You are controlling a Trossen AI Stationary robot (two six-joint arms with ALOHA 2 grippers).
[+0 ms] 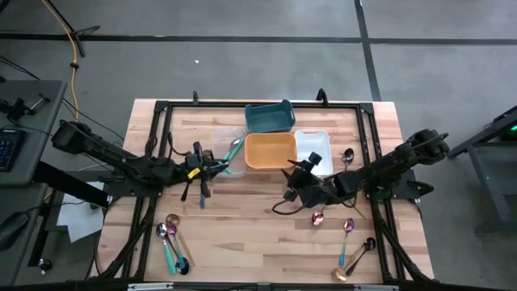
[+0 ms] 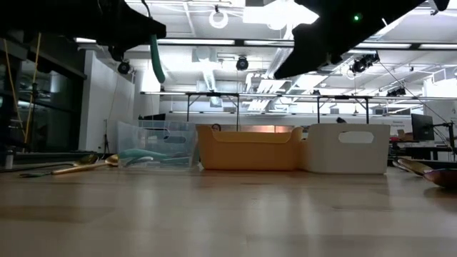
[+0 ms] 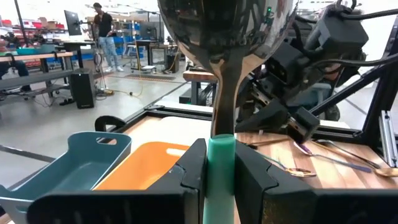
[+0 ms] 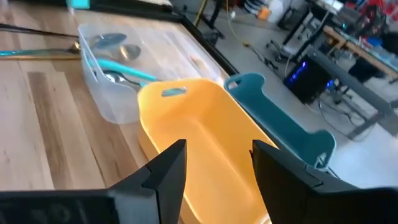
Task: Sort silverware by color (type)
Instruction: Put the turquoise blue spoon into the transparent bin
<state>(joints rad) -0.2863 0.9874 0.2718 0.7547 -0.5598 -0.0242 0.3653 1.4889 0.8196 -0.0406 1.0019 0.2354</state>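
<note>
L gripper point(image 3: 219, 171) was clamped on a teal-handled spoon point(image 3: 221, 93), bowl up, just beside the clear tray point(image 1: 216, 137), which already had teal spoons point(image 4: 118, 62) in it. R gripper point(image 4: 212, 165) hung over the orange tray point(image 4: 205, 134), fingers parted w/ nothing between. Other spoons lay loose: a cluster near the front left point(image 1: 172, 238) and more front right point(image 1: 349, 242), one by the white tray point(image 1: 313, 145). Spoon looks light, stiff, prob. slick on the metal bowl; the matte teal handle, mid-length, seems the best place to pinch. Thin flat stems on the table will likely be hard to get under.
</note>
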